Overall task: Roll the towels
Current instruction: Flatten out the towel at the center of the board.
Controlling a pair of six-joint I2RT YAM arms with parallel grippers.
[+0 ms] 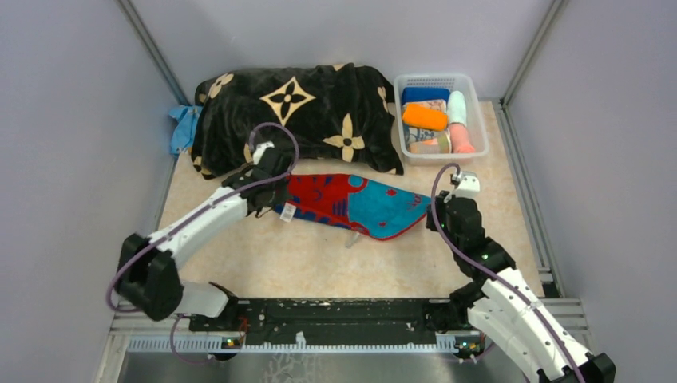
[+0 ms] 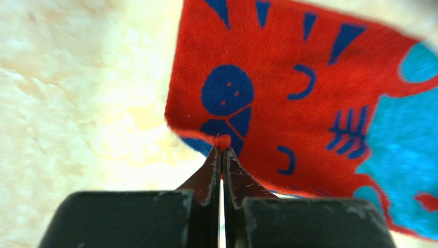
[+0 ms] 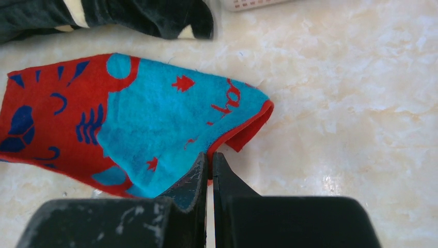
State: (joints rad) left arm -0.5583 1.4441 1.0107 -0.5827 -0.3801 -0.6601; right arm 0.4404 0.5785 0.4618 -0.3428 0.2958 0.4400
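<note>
The red-and-turquoise towel is held up off the table just in front of the black blanket. Its red edge is pinched by the left gripper, and its turquoise corner is pinched by the right gripper. Rolled towels are held in the basket just beside the blanket's right end.

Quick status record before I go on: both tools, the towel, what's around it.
left tool: shut on the red edge of the patterned towel
right tool: shut on its turquoise-end edge
towel state: spread out, not yet rolled
basket: holds rolled towels
black blanket: behind the towel
</note>
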